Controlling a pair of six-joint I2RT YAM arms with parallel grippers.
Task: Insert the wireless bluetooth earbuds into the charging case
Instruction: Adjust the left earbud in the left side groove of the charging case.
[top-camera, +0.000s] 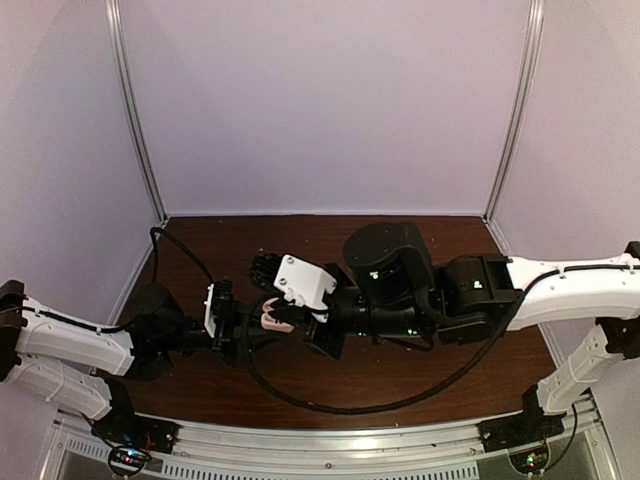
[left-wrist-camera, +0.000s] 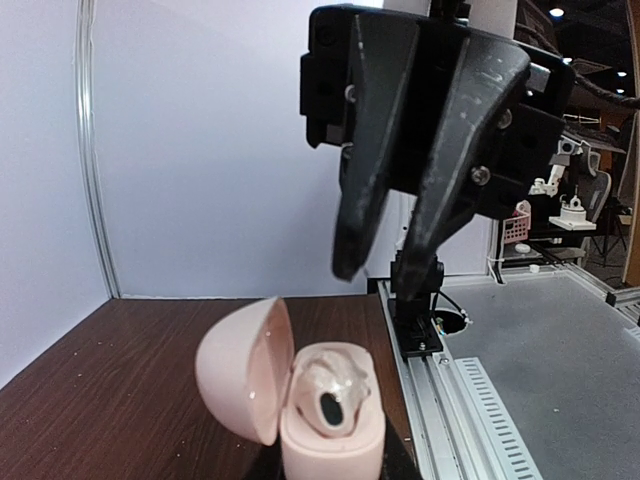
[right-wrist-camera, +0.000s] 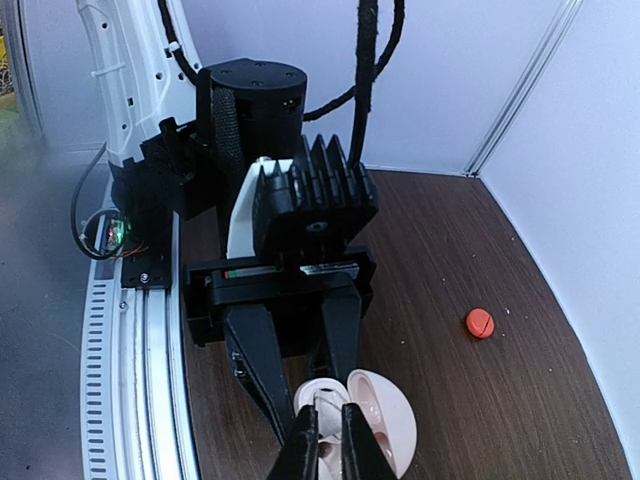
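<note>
Two arms meet over the brown table (top-camera: 200, 390): the left arm (top-camera: 70, 345) reaches in from 9 o'clock, the right arm (top-camera: 570, 285) from 3 o'clock. The left gripper (top-camera: 255, 325) pinches the pink charging case (left-wrist-camera: 330, 440), whose lid is swung open. The right gripper (left-wrist-camera: 383, 265) points left and somewhat down at the case, fingers narrowly parted. A whitish earbud (left-wrist-camera: 335, 378) sits inside the case. In the right wrist view, a red-orange piece (right-wrist-camera: 479, 323) lies at 2 o'clock from the case.
</note>
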